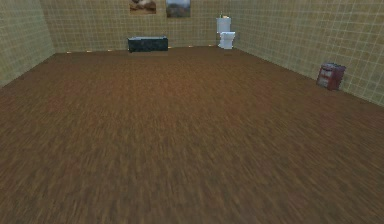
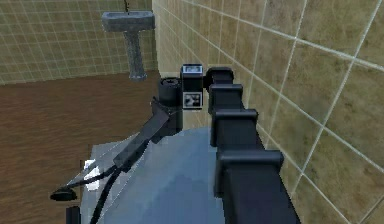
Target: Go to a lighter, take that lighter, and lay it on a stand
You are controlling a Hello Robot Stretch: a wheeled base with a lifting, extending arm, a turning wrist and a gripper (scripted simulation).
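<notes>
- The end effector (image 2: 78, 189) hangs off a dark square-section arm (image 2: 240, 150), low over a glossy blue-grey surface (image 2: 175, 192) — I cannot tell whether its fingers are apart or together, nor whether it holds anything.
- Small pale glints (image 2: 95, 178) sit by the fingertips; I cannot tell whether any of them is the lighter.
- A grey pedestal basin (image 2: 130, 28) stands beyond.
- Ahead, across the brown wooden floor (image 1: 180, 140): a dark low cabinet (image 1: 148, 44), a white toilet (image 1: 227, 33), two framed pictures (image 1: 160, 6) — and a small red box (image 1: 331, 76).

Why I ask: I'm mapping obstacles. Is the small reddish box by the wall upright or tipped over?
Upright: the reddish box stands flat on the floor against the tiled wall, its top level.
</notes>
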